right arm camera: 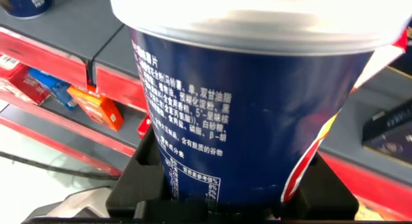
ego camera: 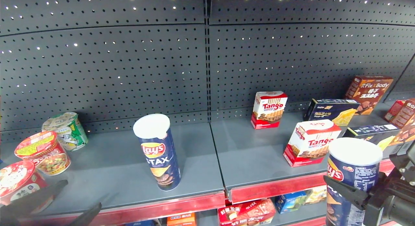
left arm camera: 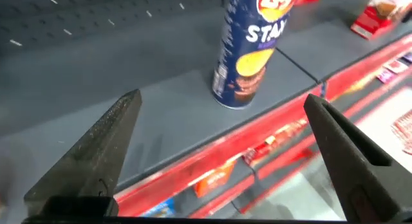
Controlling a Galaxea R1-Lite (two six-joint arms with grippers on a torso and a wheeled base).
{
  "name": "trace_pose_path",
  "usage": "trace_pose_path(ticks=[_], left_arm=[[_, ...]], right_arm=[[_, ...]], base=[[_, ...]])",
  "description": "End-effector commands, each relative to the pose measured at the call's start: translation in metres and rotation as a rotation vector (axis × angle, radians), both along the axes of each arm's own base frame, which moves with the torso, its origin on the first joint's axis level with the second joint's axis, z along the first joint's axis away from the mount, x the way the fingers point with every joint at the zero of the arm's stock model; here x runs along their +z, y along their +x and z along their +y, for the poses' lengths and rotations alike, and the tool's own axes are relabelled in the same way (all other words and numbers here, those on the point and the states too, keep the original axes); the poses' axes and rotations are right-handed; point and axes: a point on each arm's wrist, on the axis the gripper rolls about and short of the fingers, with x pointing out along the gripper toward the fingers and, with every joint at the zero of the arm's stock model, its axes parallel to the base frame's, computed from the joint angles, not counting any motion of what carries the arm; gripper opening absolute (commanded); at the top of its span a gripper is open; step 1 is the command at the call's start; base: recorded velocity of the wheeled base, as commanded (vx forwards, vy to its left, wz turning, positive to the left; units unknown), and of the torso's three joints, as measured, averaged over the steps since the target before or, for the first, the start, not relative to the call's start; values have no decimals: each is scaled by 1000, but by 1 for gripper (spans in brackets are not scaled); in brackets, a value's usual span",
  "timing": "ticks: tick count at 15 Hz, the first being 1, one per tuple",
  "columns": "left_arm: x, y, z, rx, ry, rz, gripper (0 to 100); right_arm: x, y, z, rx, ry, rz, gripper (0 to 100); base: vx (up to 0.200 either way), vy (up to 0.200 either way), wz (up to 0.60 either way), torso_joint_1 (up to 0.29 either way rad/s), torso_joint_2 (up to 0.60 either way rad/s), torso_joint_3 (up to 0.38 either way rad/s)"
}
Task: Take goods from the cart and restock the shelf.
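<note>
Chip can (ego camera: 355, 161) is held upright by the right end effector (ego camera: 353, 192) at 4 o'clock, at the shelf (ego camera: 113, 167) front edge. Left end effector (ego camera: 81, 194) is spread wide, unloaded, at 8 o'clock

I count two chip cans: the standing can (ego camera: 157, 151) on the shelf (ego camera: 116, 174), and the held can (ego camera: 353, 167) far to its right, clamped in my right gripper (ego camera: 353, 190). Left of the standing can I count three noodle cups: the green cup (ego camera: 66, 130), the yellow-lidded cup (ego camera: 43, 153) and the red cup (ego camera: 16, 182). To its right there are two wafer boxes, the rear wafer box (ego camera: 269, 109) and the front wafer box (ego camera: 311, 141). There are also two dark blue boxes, the rear dark blue box (ego camera: 330, 112) and the front dark blue box (ego camera: 373, 133), plus one brown box (ego camera: 369, 93). Farther right, one red box (ego camera: 402, 113) is beside another brown box cut by the frame edge. Below the standing can, the lower shelf (ego camera: 301, 216) holds one orange box (ego camera: 181, 219), one red pack (ego camera: 246, 213) and one blue box (ego camera: 290, 200); more there I cannot count.
</note>
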Motion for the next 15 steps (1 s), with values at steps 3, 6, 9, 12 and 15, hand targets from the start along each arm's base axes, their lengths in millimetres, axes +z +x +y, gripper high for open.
trace_pose_path(ticks=[3, 6, 9, 12, 15], left_arm=[[5, -17, 6, 112, 2, -88, 100], [-14, -58, 0, 78, 1, -86, 100], [-42, -96, -2, 145, 53, -84, 100], [-53, -93, 0, 229, 106, -57, 100], [-52, -93, 1, 283, -26, -18, 100]], right_arm=[[-4, -19, -19, -69, 19, -42, 0], [-11, -35, -33, -141, 28, -68, 0], [-24, -61, -52, -296, 42, -119, 0], [-27, -74, -58, -395, 44, -134, 0], [-13, -75, -57, -363, 80, -143, 0]], base=[[0, 0, 0, 0, 0, 0], [0, 0, 0, 0, 0, 0], [0, 0, 0, 0, 0, 0], [0, 0, 0, 0, 0, 0], [0, 0, 0, 0, 0, 0]])
